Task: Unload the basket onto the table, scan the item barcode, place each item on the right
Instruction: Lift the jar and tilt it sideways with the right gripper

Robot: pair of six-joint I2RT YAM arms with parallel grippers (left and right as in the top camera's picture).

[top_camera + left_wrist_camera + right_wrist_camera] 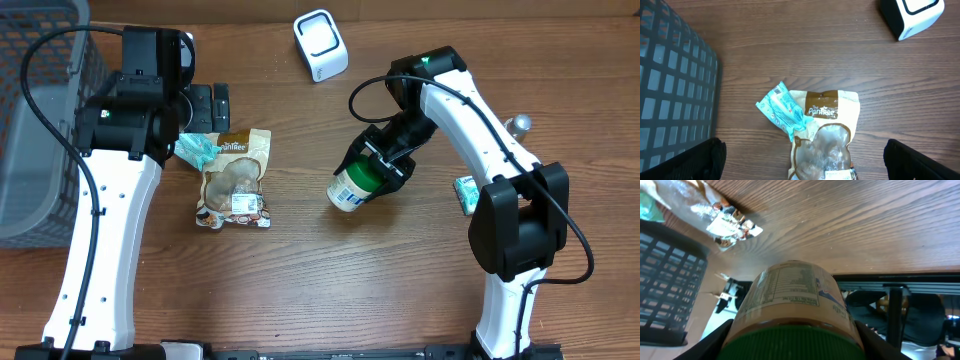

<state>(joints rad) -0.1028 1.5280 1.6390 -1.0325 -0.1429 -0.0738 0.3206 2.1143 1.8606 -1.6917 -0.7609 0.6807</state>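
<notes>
R hand (378,165) clenched on jar (350,188), lid end in grip, over mid tabletop (420,290), well short of scanner (320,44). L hand (205,108) wide open above snack pouch (236,180). Can't spot barcode; I'd roll wrist slowly till label faces scanner window, keep grip firm.

Green-lidded jar (350,189), tilted, white scanner (320,45) apart

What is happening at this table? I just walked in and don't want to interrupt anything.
The right gripper is clamped on a green-lidded jar, holding it tilted over the table, some way from the white scanner at the far edge. The left gripper hangs open and empty above a snack pouch and a teal packet, beside a grey basket.
</notes>
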